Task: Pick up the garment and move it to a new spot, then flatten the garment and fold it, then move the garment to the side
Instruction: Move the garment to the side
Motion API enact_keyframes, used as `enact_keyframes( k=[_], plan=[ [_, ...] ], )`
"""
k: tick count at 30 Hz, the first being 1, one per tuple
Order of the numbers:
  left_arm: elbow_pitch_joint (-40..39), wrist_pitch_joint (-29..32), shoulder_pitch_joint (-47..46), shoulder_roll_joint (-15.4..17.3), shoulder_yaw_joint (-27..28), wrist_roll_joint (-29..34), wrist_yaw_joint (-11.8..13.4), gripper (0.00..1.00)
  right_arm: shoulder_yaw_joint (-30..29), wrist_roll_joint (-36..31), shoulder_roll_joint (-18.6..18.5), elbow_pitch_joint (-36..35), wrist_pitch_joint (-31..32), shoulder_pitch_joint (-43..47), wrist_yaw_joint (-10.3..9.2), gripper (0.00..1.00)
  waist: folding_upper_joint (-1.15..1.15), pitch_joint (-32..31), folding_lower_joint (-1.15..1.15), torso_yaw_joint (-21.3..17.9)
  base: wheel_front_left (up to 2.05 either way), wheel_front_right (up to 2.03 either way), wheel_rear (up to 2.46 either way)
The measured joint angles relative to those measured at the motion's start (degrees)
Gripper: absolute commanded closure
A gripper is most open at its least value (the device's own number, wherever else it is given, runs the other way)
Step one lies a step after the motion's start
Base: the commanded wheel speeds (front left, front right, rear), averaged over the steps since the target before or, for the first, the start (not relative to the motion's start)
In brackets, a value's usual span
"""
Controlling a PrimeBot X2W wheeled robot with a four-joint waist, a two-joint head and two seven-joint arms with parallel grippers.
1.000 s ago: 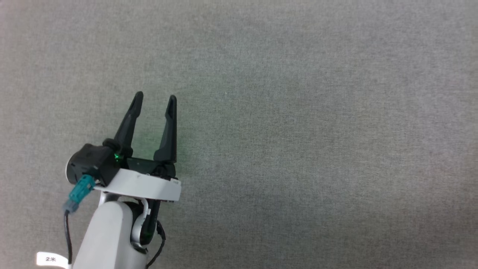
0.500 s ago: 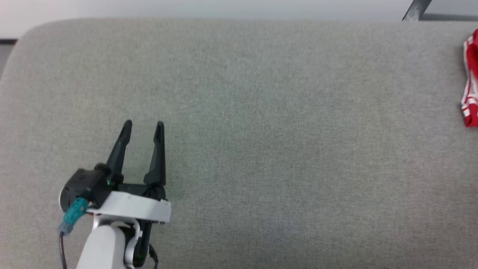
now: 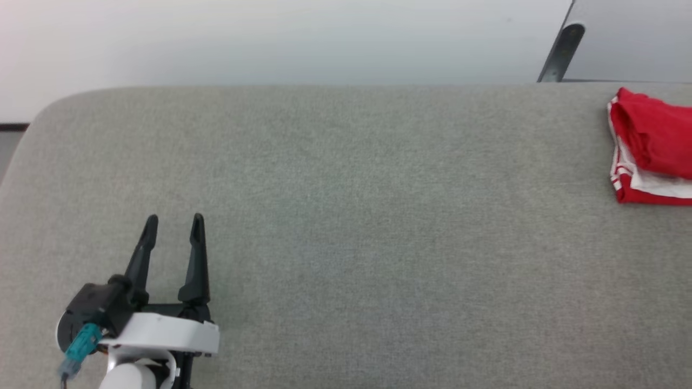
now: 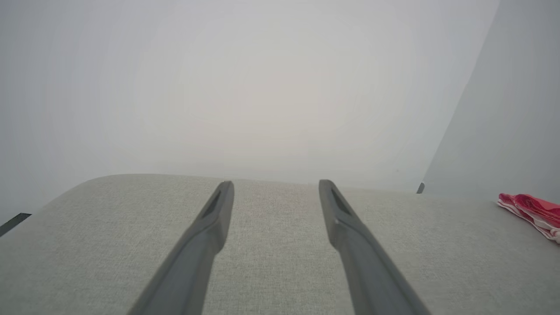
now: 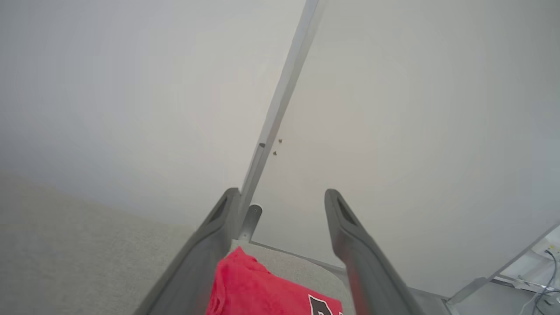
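the garment [image 3: 651, 146], red with white trim, lies bunched at the grey table's [image 3: 346, 216] far right corner. left tool [image 3: 174, 219] and right tool [image 5: 282, 192] both gape, empty, the right aimed over it. a shallow pinch could snag one layer, or nudge it off the edge.

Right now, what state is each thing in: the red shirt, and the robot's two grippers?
garment, bunched into a compact heap at the far right of the grey surface, not gripped.
left gripper, open, holding nothing, over the grey surface.
right gripper, open, holding nothing, with the garment lying below between its fingers.
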Motion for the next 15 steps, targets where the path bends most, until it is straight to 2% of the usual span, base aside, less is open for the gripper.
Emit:
enact_keyframes(
  k=[8, 15],
  plan=[
    [-0.02, 0.0, 1.07, 0.08, 1.63, 0.58, 0.0, 0.0, -11.8, -3.64, 9.59, -17.82, 0.0, 17.52, 0.0, 0.0, 0.0, -2.51, 0.0, -1.85, 0.0, 0.0, 0.0],
    [1.59, 0.0, 1.47, 0.03, 2.53, 0.94, 0.0, 0.0, -15.01, -6.94, 16.28, -25.41, 0.0, 27.57, 0.0, 0.0, 0.0, -3.98, 0.0, -2.65, 0.0, 0.0, 0.0]
  ],
)
